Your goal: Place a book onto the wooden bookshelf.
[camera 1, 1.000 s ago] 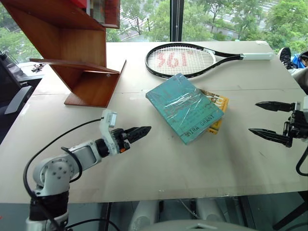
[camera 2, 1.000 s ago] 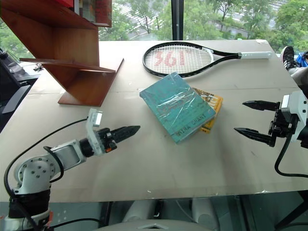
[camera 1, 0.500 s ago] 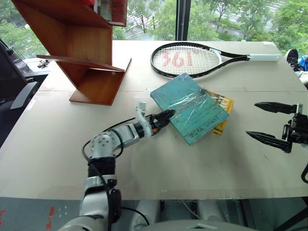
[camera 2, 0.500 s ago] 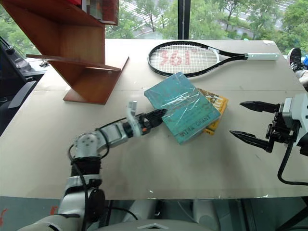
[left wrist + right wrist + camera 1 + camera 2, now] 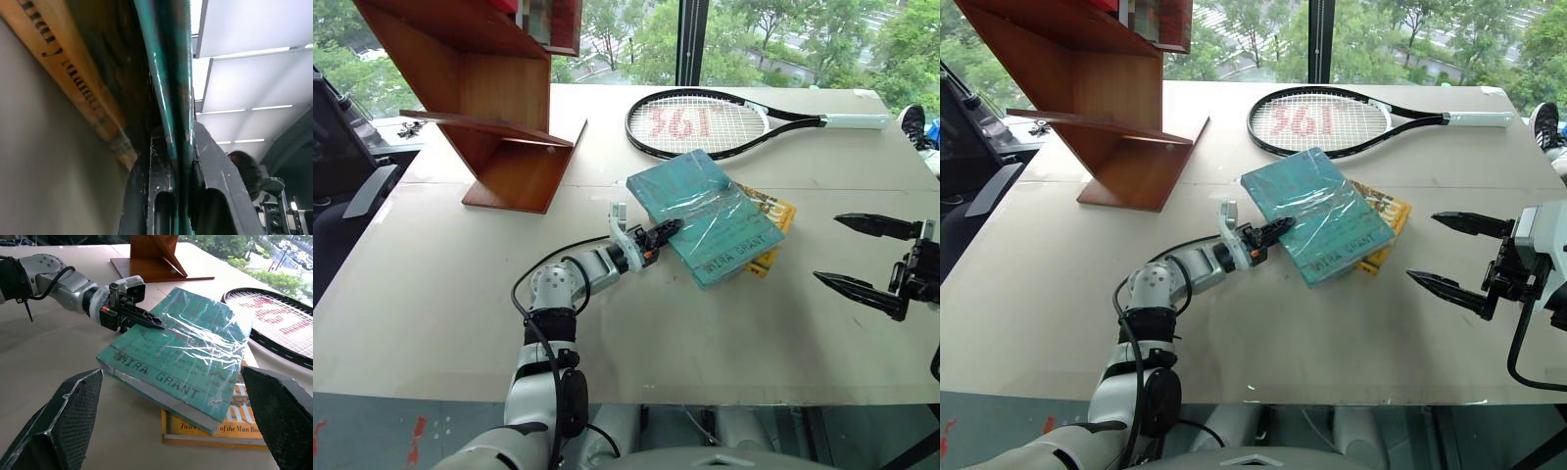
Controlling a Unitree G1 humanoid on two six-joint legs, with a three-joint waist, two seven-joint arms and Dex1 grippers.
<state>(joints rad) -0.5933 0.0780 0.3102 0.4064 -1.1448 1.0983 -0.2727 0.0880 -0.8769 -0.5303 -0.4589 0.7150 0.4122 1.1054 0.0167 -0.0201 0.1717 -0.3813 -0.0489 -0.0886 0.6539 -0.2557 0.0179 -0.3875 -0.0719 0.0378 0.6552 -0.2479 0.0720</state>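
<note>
Since a second ago our left gripper [image 5: 669, 231] swung in and clamped the book [image 5: 715, 215] by its near-left edge. It lies atop the yellow book [image 5: 770, 217]. Right gripper [image 5: 867, 258] hangs spread wide, bare table [image 5: 440, 284] between the left one and the wooden bookshelf [image 5: 489, 108].

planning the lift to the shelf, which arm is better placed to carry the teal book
Left. Its fingers are already shut on the edge of the teal-green plastic-wrapped hardback, nearer the reddish-brown wooden bookshelf. The right gripper hangs open, apart.
</note>
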